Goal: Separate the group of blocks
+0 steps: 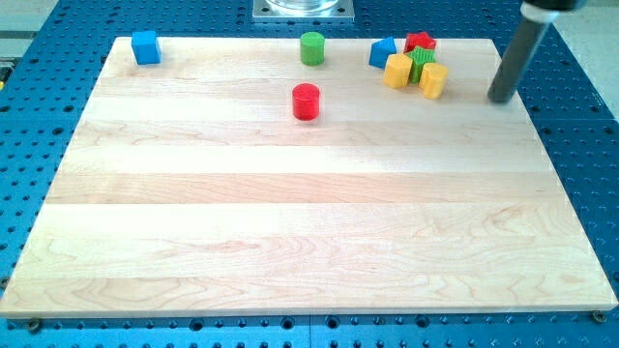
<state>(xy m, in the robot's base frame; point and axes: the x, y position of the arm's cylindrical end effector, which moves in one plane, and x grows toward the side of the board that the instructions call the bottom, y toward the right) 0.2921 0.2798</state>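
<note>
A tight group of blocks sits near the board's top right: a blue block (383, 52), a red star-like block (420, 43), a green block (422, 64), a yellow block (397, 72) and a second yellow block (433, 81). They touch or nearly touch one another. My tip (500, 99) is at the board's right edge, to the right of the group and apart from it, about a block's width or more from the nearest yellow block.
A red cylinder (306, 101) stands left of the group. A green cylinder (311, 47) is at the top edge, centre. A blue cube (146, 47) is at the top left corner. The wooden board (309, 242) lies on a blue perforated table (590, 87).
</note>
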